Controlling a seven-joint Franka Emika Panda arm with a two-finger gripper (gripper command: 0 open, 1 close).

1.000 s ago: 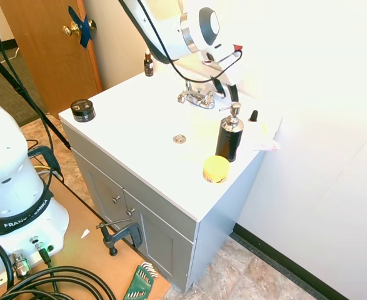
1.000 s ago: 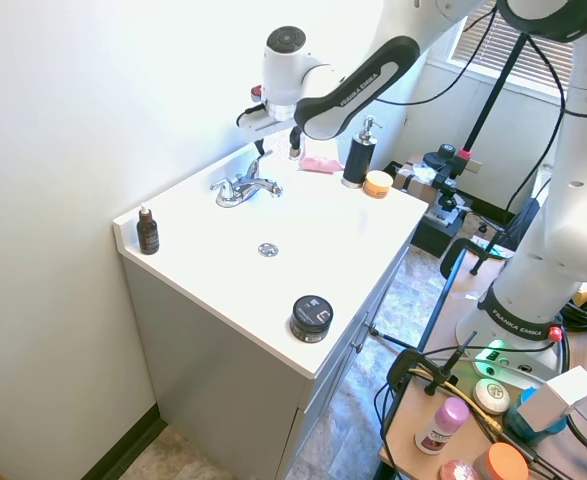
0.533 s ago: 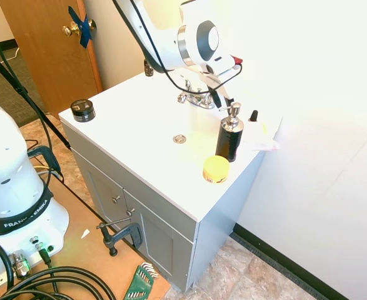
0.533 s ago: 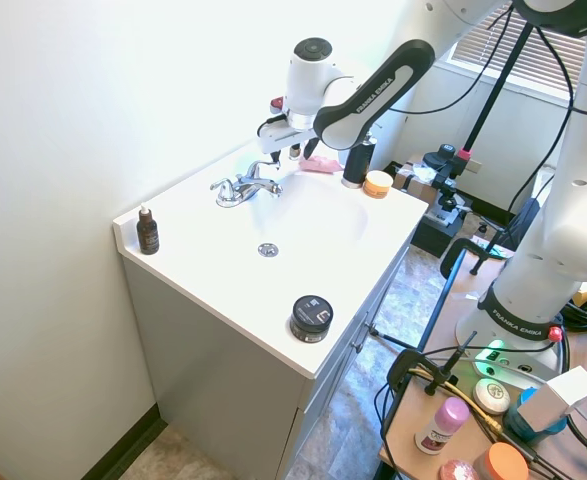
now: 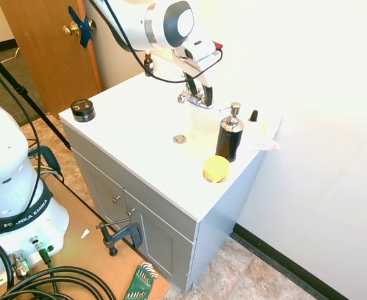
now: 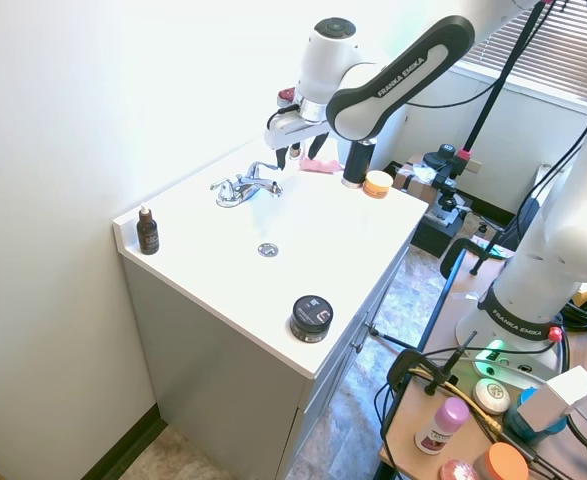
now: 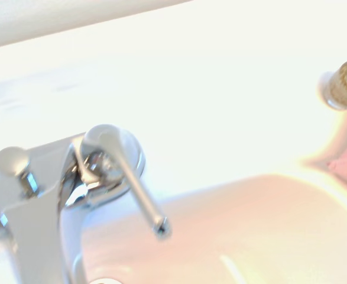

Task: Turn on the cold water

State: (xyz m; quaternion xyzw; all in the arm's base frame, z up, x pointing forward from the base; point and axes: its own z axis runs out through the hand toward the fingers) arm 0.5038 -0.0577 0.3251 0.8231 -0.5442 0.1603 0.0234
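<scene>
Our tool (image 5: 199, 84) hangs just above the shiny faucet (image 5: 192, 97) at the back of the white table (image 5: 139, 134), holding nothing, we cannot tell how open, and no water runs yet.

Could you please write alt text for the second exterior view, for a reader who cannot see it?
A white robot arm reaches over a white vanity top, its gripper hanging just above and beside the chrome faucet at the back of the basin. A small brown dropper bottle stands at the back corner, a black round jar near the front edge.
</scene>
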